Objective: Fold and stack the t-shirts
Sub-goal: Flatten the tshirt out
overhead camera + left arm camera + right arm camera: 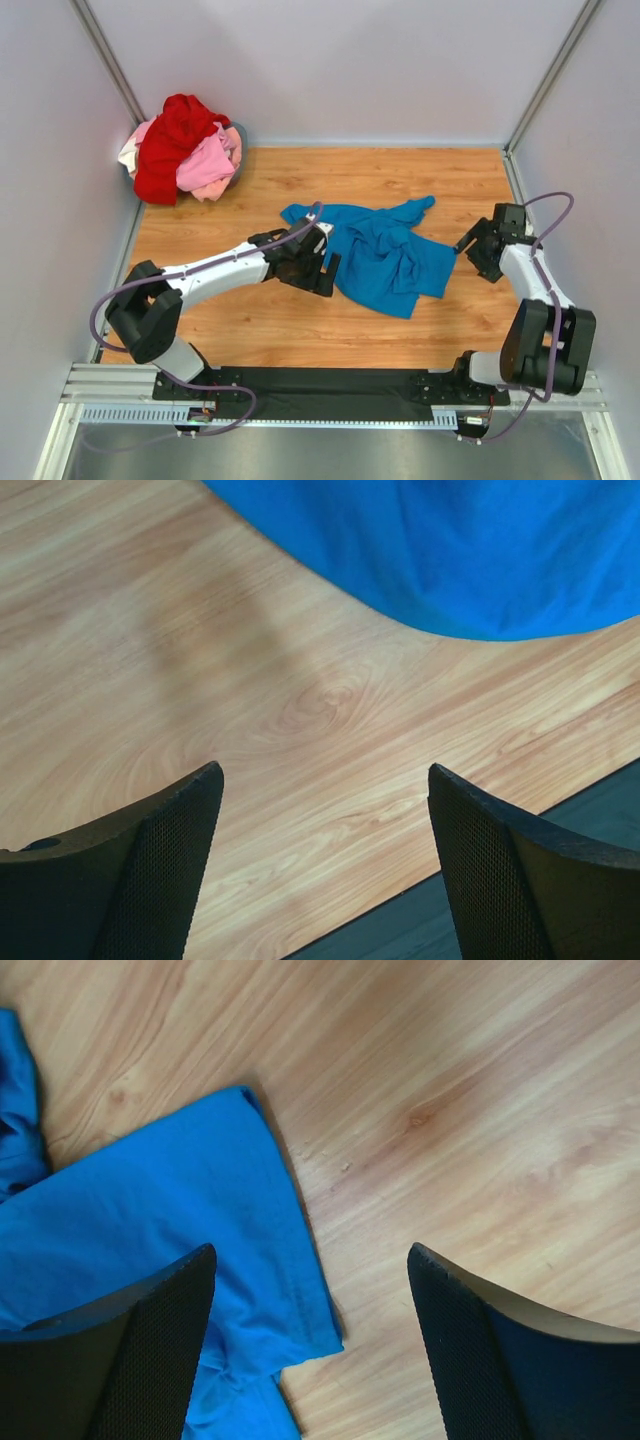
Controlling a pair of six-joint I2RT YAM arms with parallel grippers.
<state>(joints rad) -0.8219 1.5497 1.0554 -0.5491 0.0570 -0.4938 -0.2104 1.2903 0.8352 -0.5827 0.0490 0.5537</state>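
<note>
— How do the grippers stand?
— The left gripper [325, 770] gapes wide and holds nothing; the blue t-shirt [385, 255] lies crumpled just ahead of its fingertips. The right gripper [310, 1250], also spread and empty, hovers over that shirt's edge.
— The others?
— The red t-shirt [175, 140] and pink t-shirt [208, 165] are heaped well beyond the left gripper.

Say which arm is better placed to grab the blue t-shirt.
Probably right: the right end effector, open, is over the blue t-shirt edge; the left end effector faces bare table.
</note>
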